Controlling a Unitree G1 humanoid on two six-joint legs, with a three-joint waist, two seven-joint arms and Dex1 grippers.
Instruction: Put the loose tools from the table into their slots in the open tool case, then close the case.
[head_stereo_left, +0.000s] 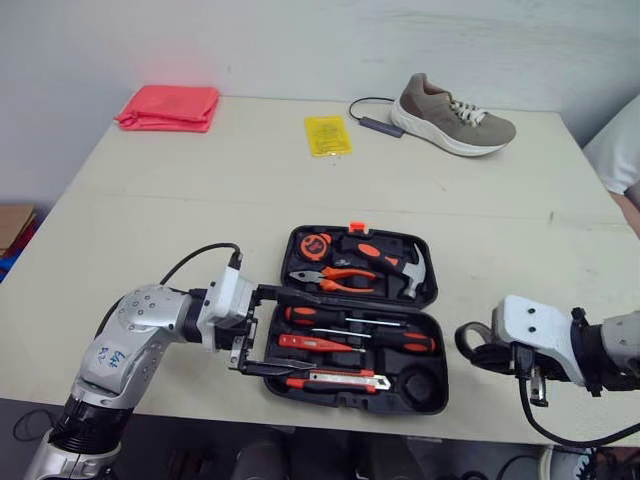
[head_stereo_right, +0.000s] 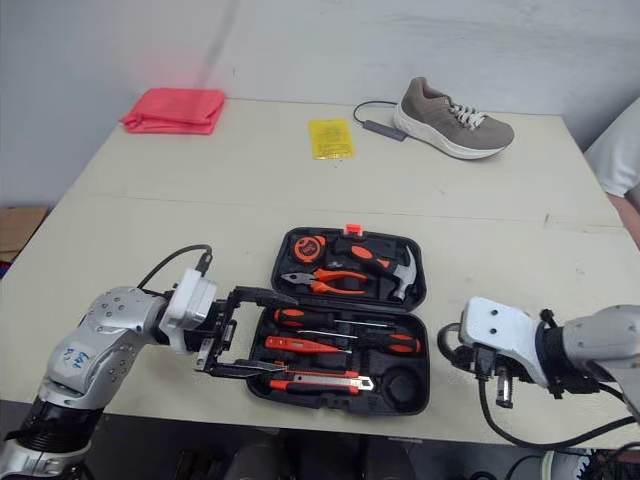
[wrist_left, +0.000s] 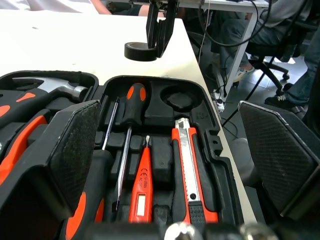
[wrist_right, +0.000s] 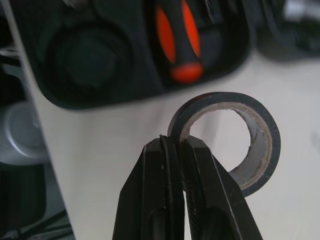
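Right pincer (wrist_right: 179, 142) is clamping the wall of the black tape roll (wrist_right: 260, 150), one finger inside the hole and one outside. Roll is held up off the bench (head_stereo_left: 180, 220), tilted, just beside the right end of the open tool case (head_stereo_left: 437, 398) and near its round recess (head_stereo_left: 420, 383). Left pincer (head_stereo_left: 285, 335) is hanging wide open over the case's left end, gripping nothing. Utility knife (head_stereo_left: 335, 380) and screwdrivers (head_stereo_left: 370, 340) are sitting in slots, long axes running left-right along the case. Big screwdriver's handle is pointing toward the roll.
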